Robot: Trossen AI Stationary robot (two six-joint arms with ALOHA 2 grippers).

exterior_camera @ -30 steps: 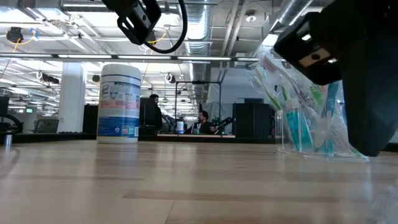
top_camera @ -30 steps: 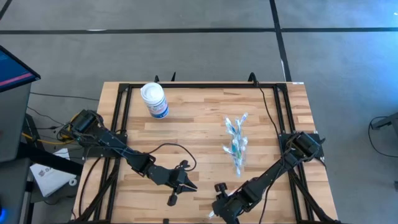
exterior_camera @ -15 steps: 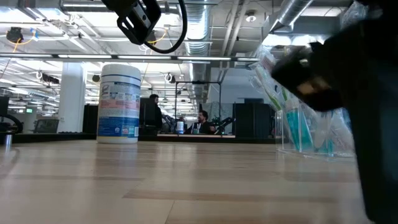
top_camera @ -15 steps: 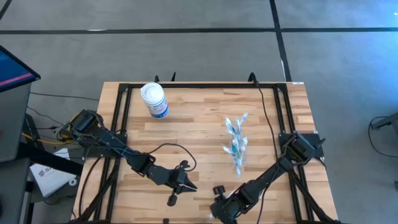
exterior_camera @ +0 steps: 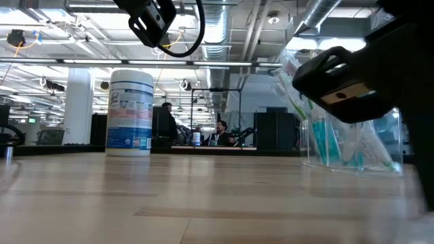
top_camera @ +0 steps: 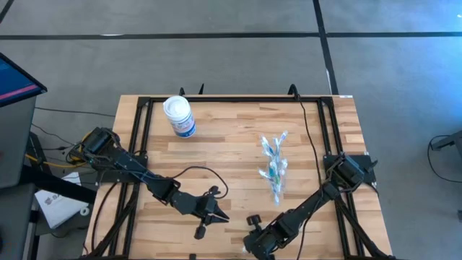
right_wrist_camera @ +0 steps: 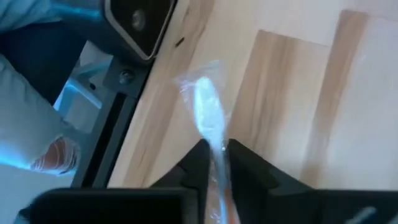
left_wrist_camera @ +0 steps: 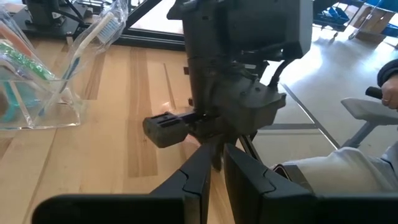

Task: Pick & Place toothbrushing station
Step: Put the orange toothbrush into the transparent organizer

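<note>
Behind the table [top_camera: 231, 152] the open workshop floor runs back under ceiling pipes, with people seated far off — and one person right by the table's near edge. On the boards, the big change is at the near edge: our right hand [right_wrist_camera: 214, 163] has just pinched down on a wrapped toothbrush [right_wrist_camera: 208, 115], where a second ago its fingers stood wider over it. The wrist camera shows the clear wrapper and white bristle head poking out beyond the two dark fingertips. We judge the pick is made, and the carry to the cup comes next.

That clear plastic cup [top_camera: 275, 171] stands on the right half of the table, well apart from the grasping hand, already bristling with blue and green toothbrushes [exterior_camera: 319, 129] and teal tubes.

Our left hand [top_camera: 216, 214] waits just beside the right one, near the front edge, fingers drawn close with nothing between them — it hasn't moved. It sits left of a straight run to the cup, so we think the path is free.

A white canister [top_camera: 178, 115] stands at the far left, out of the way.
</note>
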